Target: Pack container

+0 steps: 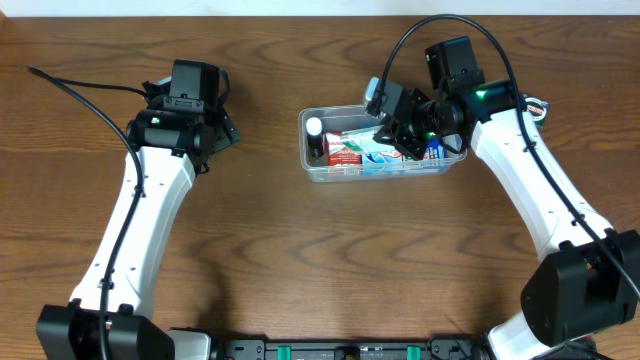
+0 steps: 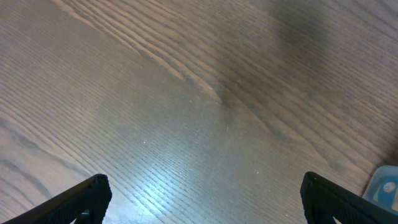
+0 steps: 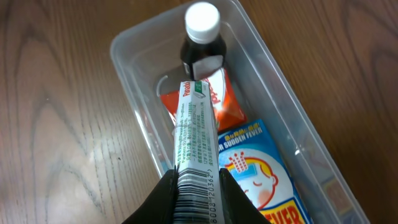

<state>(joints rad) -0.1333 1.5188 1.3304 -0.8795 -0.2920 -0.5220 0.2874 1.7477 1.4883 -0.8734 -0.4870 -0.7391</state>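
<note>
**Right arm holds a carton over the tub, left arm idle**

I see the container (image 1: 340, 176) just right of the middle of the wooden table (image 1: 300, 270), its long side running left to right. My right gripper (image 3: 196, 186) is pinched narrow on a long, thin white-and-green carton (image 3: 194, 130), gripping the barcode end. The carton points down into the container at a slant. I cannot tell from this angle whether its far end touches anything inside. In the tub stand a dark bottle (image 3: 200, 53) with a white cap, a red packet (image 3: 221, 102) just beside it, and a blue fever-patch box (image 3: 261, 162). My left gripper (image 2: 205, 199) hangs spread wide over bare wood, well apart from the container, holding nothing.
</note>
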